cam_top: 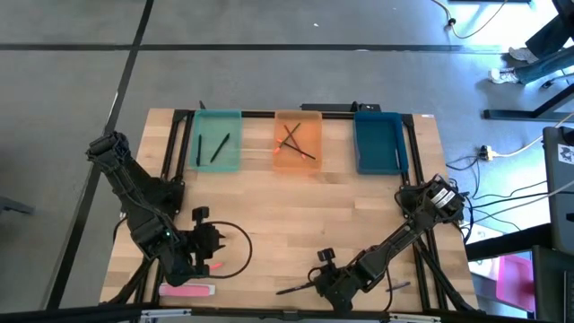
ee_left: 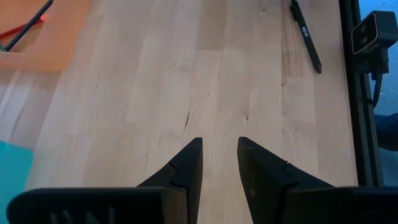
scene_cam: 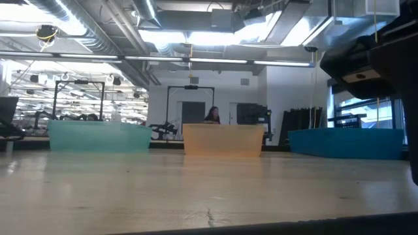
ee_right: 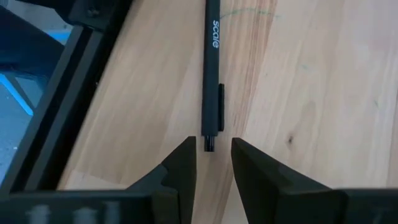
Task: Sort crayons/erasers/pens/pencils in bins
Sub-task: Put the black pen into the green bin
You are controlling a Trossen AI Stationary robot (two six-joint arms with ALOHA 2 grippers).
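Three bins (cam_top: pixel 218 139) on pale wood table (cam_top: pixel 287 215); left gripper (ee_left: pixel 219 163) empty, slightly parted; right gripper (ee_right: pixel 211 163) astride pen (ee_right: pixel 212 68).

The high view looks straight down on the whole table (cam_top: pixel 296 224), with the three bins (cam_top: pixel 298 142) along its upper edge. The low view sits at tabletop height, facing those same bins (scene_cam: pixel 222 140) head-on, the room behind. The left wrist view looks close down onto bare wood, a pen (ee_left: pixel 306 37) at its upper right. The right wrist view hangs closer over the same pen (ee_right: pixel 212 68), at centre frame.
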